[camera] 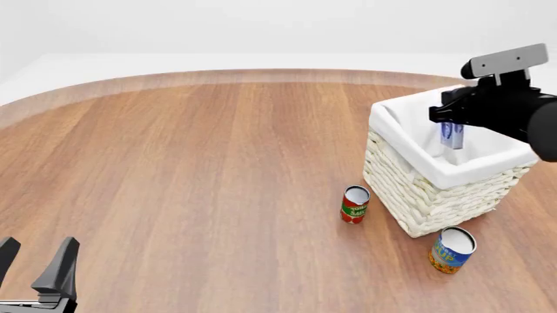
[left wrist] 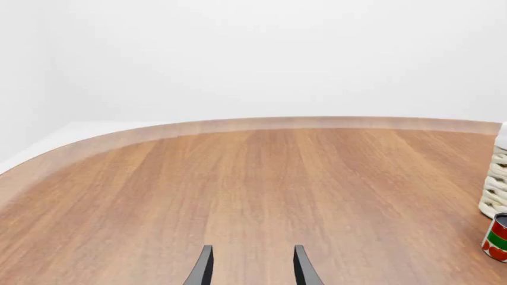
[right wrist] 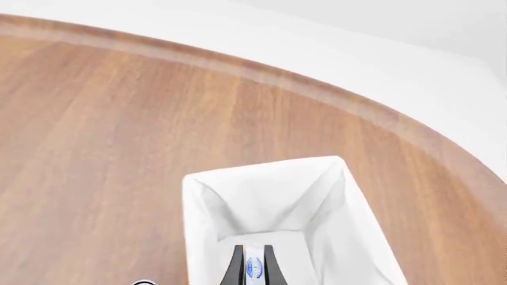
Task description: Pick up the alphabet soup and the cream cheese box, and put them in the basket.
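A: Nearest the camera, what is the left gripper (camera: 35, 261) doing?

B: It sits low at the near edge of the table (camera: 192, 182), fingers spread with nothing between them. It looks idle.

A: And the alphabet soup (camera: 452, 250)?

B: Upright on the wood, just in front of the basket's near corner, not yet picked up. The red and green can (camera: 354, 204) stands a little farther back, close beside the basket's left wall, and isn't wanted.

A: Then the basket (camera: 409, 189) itself?

B: The right gripper (camera: 452, 138) hangs over its opening, fingers clamped on the cream cheese box (right wrist: 255, 267), which stands on edge between them above the white liner (right wrist: 269, 196).

A: So which step is this?

B: I'd judge it the drop of the box. The next move calls for parting the fingers over the liner, lifting clear of the rim, then reaching down for the soup.
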Controlling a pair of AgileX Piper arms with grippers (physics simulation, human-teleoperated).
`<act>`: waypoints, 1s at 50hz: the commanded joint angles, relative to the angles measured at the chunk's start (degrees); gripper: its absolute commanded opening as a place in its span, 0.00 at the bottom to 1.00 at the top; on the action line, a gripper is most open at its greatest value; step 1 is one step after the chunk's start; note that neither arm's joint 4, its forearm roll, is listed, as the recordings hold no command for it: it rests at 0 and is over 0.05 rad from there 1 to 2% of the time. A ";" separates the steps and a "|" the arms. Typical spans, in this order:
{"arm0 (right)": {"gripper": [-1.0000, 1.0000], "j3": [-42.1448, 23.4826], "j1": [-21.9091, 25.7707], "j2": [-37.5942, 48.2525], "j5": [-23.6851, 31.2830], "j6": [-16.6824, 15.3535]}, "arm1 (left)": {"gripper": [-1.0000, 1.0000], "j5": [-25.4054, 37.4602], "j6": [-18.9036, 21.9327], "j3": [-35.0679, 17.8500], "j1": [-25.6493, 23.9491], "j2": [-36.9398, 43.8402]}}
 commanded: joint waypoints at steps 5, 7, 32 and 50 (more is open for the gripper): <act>0.00 -1.86 -0.83 3.49 -0.44 -0.79 | 1.00 0.00 0.00 0.00 0.00 0.00; 0.00 -2.16 -0.79 4.26 -0.31 -0.77 | 1.00 0.00 0.00 0.00 0.00 0.00; 0.00 -5.75 -1.81 12.08 0.30 -1.83 | 1.00 0.00 0.00 0.00 0.00 0.00; 0.00 -8.24 -2.55 14.92 0.99 0.16 | 1.00 0.00 0.00 0.00 0.00 0.00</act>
